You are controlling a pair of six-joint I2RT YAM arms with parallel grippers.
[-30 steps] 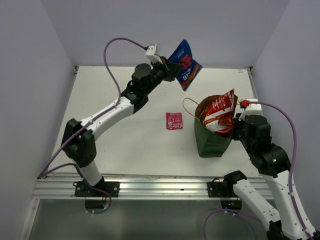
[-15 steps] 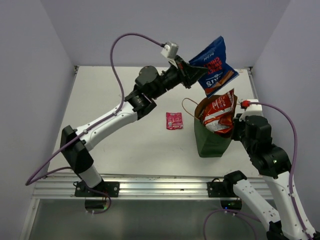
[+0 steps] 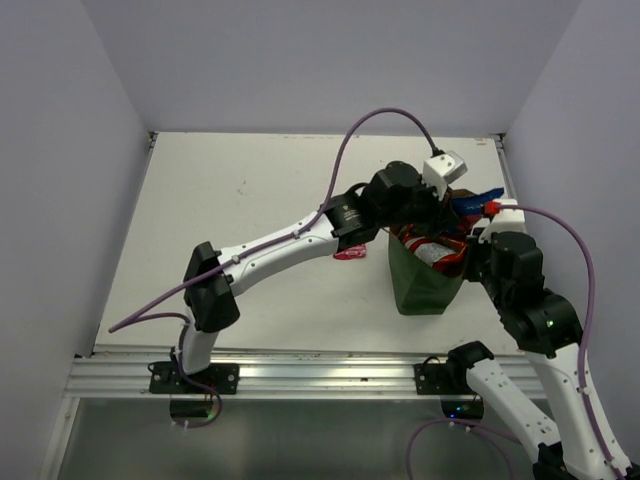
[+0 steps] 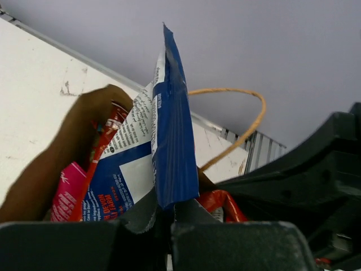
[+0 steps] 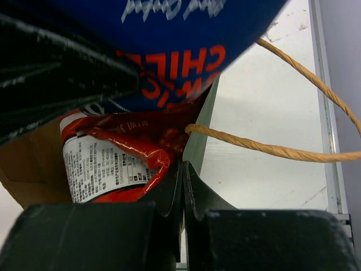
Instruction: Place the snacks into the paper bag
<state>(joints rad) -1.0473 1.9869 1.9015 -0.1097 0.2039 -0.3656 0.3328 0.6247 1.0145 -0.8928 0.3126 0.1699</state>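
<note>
We list: small pink sachet on table, half hidden under the left arm. Left gripper is clenched on crinkly blue bag, inside the mouth of dark green paper bag, above red chip bag. Right gripper pinches the paper bag's rim.

Bright, even overhead light; soft shadows. Wrist cams: near fingers dark, blurry.

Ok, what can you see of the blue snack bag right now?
The blue bag is glossy crinkled foil, blue with a white printed back panel and orange-red lettering. The left gripper is shut on one edge, holding it upright in the mouth of the green paper bag, partly inside. It lies against a red packet already there.
</note>
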